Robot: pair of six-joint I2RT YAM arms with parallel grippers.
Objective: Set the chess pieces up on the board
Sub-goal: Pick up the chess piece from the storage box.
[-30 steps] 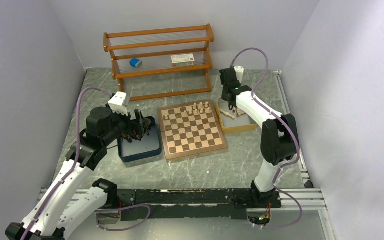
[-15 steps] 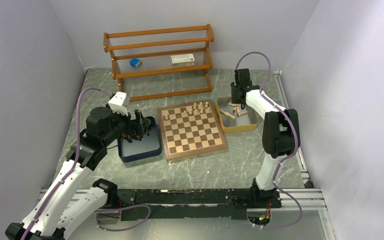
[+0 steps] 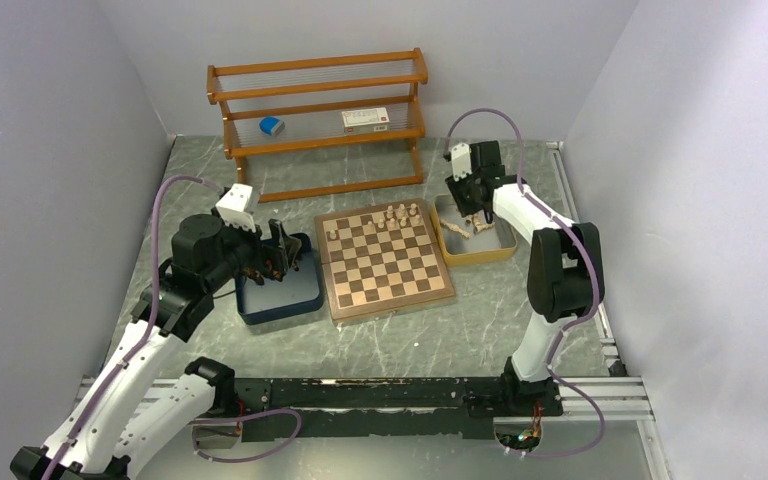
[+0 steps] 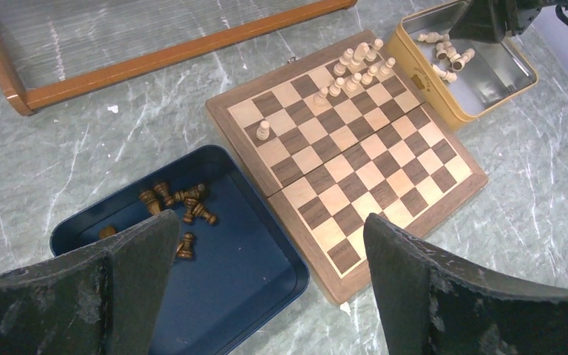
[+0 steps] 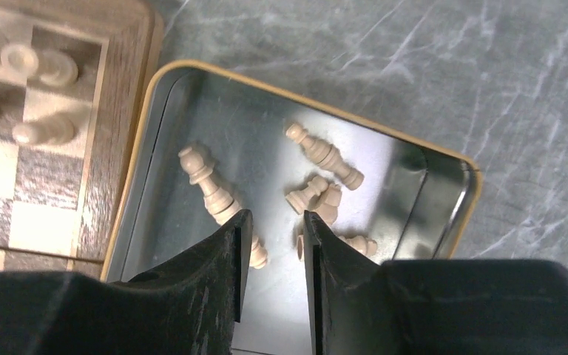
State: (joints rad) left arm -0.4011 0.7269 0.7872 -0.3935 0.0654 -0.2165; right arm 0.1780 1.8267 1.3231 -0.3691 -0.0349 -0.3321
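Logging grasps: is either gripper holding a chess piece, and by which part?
Nothing is held. The left gripper gapes above the navy tray; the right gripper hangs narrowly open over the yellow tray.

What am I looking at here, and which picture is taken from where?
Two robot arms are bolted at the near edge of a table. The wide picture looks down from above and behind them. The other two come from a camera on each wrist.

Between the arms lies a chessboard with a few cream pieces standing near its far edge. More cream pieces lie in a yellow tray; dark pieces lie in a blue tray. A wooden shelf stands behind.

The left hand hangs open over the blue tray. The right hand, fingers narrowly apart, hangs over the yellow tray. Neither holds anything.
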